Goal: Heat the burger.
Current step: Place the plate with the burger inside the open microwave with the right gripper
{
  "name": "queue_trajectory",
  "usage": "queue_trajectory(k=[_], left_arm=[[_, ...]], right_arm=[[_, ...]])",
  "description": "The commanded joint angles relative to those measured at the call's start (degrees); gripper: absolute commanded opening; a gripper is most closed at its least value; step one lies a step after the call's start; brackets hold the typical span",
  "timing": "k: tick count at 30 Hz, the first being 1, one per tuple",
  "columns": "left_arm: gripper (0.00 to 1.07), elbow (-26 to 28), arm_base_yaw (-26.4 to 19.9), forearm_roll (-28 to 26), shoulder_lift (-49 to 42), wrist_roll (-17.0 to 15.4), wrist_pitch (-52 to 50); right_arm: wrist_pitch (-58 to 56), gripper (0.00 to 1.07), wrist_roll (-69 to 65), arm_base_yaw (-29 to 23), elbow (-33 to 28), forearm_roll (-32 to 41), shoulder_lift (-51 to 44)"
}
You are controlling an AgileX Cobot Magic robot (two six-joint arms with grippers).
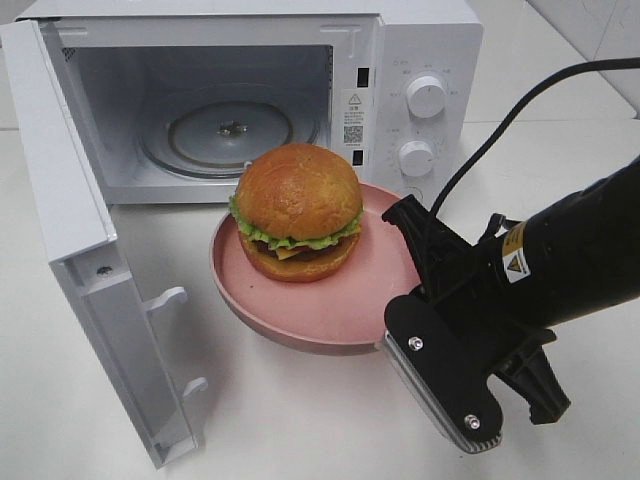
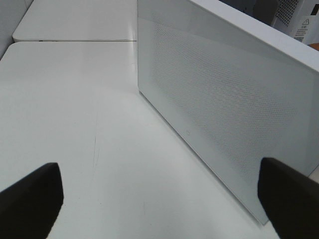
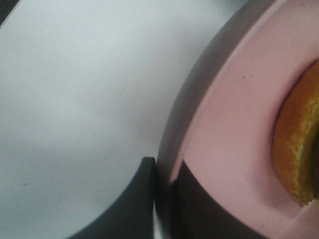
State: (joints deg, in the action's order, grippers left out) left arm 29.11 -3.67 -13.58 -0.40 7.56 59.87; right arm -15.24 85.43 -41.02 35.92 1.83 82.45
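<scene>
Burger [image 1: 298,212]: sits upright on the pink plate [image 1: 330,310], toward the side of the plate nearest the oven, bun top uppermost, with lettuce, cheese and patty showing at its edge. The plate is directly in front of the open microwave [image 1: 420,60], outside the cavity, its far rim close to the cavity's sill; it is held clear of the white table. Microwave door [image 1: 60,170]: swung fully open to the left of the exterior view. The glass turntable [image 1: 230,135] inside is bare. Two knobs [image 1: 427,96] are on the front panel at the right. Right gripper [image 3: 162,172]: closed onto the plate's rim on the side away from the door, with one of the fingers [image 3: 134,199] outside the rim and the other inside the dish, clear of the burger. Left gripper [image 2: 159,199]: not seen from the exterior camera; in its wrist view its two dark fingertips [image 2: 30,199] stand wide apart with nothing between them, above the table and facing the perforated outer face of the door.
</scene>
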Motion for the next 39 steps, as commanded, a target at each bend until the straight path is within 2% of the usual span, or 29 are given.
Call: queue_trajectory(k=[1, 3, 9, 30, 32, 39], left_arm=[[0.98, -0.4, 0.0, 0.1, -1.0, 0.0, -0.5], [0.98, -0.4, 0.0, 0.1, -1.0, 0.0, -0.5], [0.98, -0.4, 0.0, 0.1, -1.0, 0.0, -0.5], [0.98, -0.4, 0.0, 0.1, -1.0, 0.0, -0.5], [0.98, -0.4, 0.0, 0.1, -1.0, 0.0, -0.5], [0.98, -0.4, 0.0, 0.1, -1.0, 0.0, -0.5]], right_arm=[[3.8, 0.00, -3.0, 0.3, 1.0, -2.8, -0.1], [3.9, 0.00, -5.3, 0.3, 1.1, -5.3, 0.0], [3.8, 0.00, -7.1, 0.3, 2.7, -5.8, 1.1], [2.4, 0.00, -11.2, 0.3, 14.2, -7.3, 11.9], [2.1, 0.00, -13.9, 0.3, 17.0, -8.8, 14.2], [1.2, 0.00, -17.4, 0.3, 20.7, -11.1, 17.1]])
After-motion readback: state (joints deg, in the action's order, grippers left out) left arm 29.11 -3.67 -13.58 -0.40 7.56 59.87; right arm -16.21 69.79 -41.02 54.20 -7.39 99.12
